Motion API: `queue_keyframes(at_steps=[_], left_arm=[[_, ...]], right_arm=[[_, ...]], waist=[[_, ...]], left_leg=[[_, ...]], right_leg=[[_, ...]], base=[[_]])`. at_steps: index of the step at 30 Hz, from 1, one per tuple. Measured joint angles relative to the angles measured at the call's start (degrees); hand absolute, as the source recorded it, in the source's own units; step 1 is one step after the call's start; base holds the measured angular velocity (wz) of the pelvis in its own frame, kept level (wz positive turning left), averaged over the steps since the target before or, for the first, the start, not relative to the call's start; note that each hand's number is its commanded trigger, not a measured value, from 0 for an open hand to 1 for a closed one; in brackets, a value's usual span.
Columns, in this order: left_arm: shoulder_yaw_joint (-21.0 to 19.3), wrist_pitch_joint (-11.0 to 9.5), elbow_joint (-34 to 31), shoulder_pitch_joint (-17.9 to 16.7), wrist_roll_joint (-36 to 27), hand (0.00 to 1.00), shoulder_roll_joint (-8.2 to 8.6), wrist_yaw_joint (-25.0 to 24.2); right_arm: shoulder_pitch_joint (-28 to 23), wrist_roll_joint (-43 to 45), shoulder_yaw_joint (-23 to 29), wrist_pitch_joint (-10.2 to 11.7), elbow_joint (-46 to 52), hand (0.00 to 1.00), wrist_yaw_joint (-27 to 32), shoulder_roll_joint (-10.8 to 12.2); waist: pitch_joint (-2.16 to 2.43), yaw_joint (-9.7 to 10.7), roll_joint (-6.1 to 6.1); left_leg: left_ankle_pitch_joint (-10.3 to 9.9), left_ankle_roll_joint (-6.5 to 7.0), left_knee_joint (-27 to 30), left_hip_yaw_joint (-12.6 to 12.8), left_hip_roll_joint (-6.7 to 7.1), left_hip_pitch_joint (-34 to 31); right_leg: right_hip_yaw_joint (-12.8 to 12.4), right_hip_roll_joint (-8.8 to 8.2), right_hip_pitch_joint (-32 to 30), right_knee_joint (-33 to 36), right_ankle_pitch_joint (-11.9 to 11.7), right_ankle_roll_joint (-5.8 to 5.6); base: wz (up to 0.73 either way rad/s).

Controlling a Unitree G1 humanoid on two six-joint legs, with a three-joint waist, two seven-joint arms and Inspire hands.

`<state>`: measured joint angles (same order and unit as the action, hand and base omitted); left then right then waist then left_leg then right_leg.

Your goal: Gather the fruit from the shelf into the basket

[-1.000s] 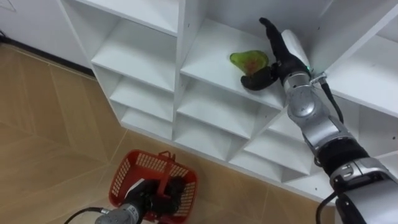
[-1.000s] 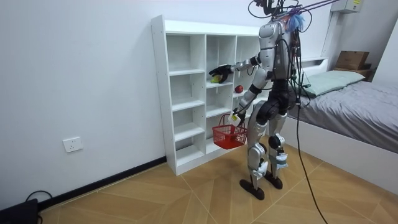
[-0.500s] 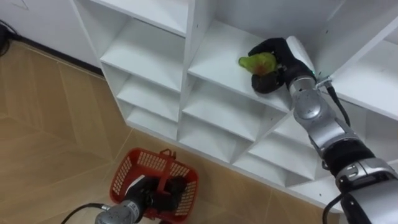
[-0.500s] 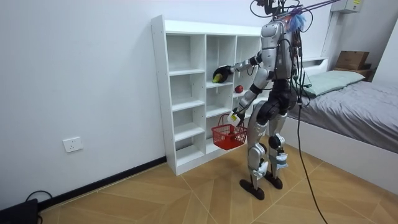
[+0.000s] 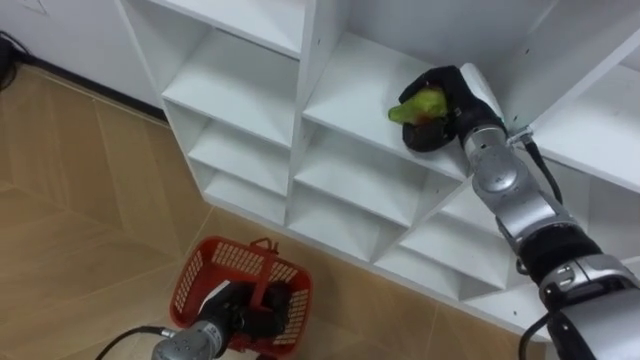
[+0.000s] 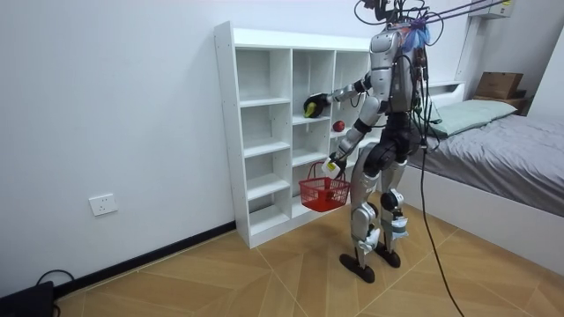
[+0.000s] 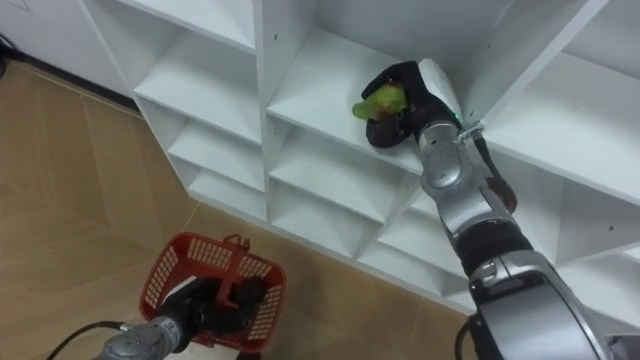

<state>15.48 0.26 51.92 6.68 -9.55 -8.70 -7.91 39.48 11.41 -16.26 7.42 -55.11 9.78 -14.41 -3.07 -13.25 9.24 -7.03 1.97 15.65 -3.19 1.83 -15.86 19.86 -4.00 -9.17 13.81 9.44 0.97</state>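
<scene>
High in the closet (image 5: 300, 60), left eye view: the right hand (image 5: 455, 95) curls round a green fruit (image 5: 418, 103); the basket (image 5: 197, 275), handle gripped by the left hand (image 5: 240, 308), hangs well below, leftward. Room view: the basket sits almost directly under the outstretched arm.

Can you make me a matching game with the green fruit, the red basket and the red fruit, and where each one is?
Things:
1. green fruit
2. red basket
3. red fruit

Places:
A. hanging from the left hand
B. lying alone in a closet compartment
C. clasped by the right hand

Pairs: 1-C, 2-A, 3-B.
</scene>
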Motion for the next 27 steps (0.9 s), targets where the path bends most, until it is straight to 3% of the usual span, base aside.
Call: queue_keyframes(at_steps=[8,13,19,25,27], left_arm=[[0.41,-0.01,-0.12,0.00,0.23,1.00,0.22,-0.63],[0.39,-0.12,-1.79,-0.06,0.62,1.00,0.25,-1.55],[0.39,-0.35,-2.48,-0.03,0.14,1.00,0.69,-1.60],[-0.18,-0.68,-2.54,-0.52,0.25,1.00,1.20,-1.52],[-1.04,-0.99,-2.53,-1.22,0.18,1.00,1.45,-1.51]], right_arm=[[-0.19,-0.37,-0.26,-0.08,0.94,1.00,-0.33,-0.01],[-1.56,0.10,-0.19,-1.26,4.06,1.00,-1.34,-0.03],[-6.82,-1.49,-0.66,-1.69,9.71,1.00,-4.23,0.50],[-13.32,-2.30,-0.56,-2.02,17.80,1.00,-7.54,0.82],[-16.97,-2.01,-0.50,-2.00,23.97,1.00,-8.18,0.79]], waist=[[0.05,0.25,-0.04],[0.27,0.35,-0.44],[1.30,0.37,-2.52],[1.48,0.94,-3.22],[1.49,2.63,-3.23]], left_leg=[[-0.02,-0.01,0.09,0.09,-0.01,-0.09],[-0.02,-0.01,0.06,0.30,-0.03,0.12],[-0.03,0.03,-0.84,1.54,-0.06,2.63],[-0.03,0.03,-1.08,2.74,-0.52,3.55],[-0.03,0.03,-0.90,2.87,-0.55,3.58]], right_leg=[[0.48,0.06,0.02,-0.12,-0.02,-0.01],[0.13,0.07,0.14,-0.15,-0.02,0.00],[-1.79,0.04,1.85,-0.29,-0.06,-0.09],[-2.68,-0.05,2.23,-0.15,-0.08,-0.06],[-2.97,-0.01,2.22,-0.06,-0.10,-0.03]], base=[[0.00],[-0.01],[-0.09],[-0.09],[-0.04]])
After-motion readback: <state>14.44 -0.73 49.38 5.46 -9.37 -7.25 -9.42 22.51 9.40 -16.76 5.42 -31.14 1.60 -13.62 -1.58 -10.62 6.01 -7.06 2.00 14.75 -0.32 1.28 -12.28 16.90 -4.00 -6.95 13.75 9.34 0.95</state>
